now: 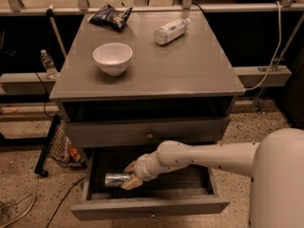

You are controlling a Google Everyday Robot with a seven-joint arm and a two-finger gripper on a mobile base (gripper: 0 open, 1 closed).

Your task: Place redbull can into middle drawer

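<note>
Since my fingers (129, 184) are clamped round the redbull can (114, 179), which lies on its side sticking out left of them, low inside the middle drawer (147, 206), I'm at set-down. Next I'd guess: let go, back out.

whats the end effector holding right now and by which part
The end effector, inside the open middle drawer, holds the redbull can by the end nearest the arm.

We see soft, rather dim light from above. It lies evenly on the tabletop (190, 65), and the bowl (112, 57) casts a faint shadow on its near side. Below the near edge the open drawer (152, 205) sits in deep shade. There the gripper (128, 179) clasps the can (114, 179), which glints weakly.
</note>
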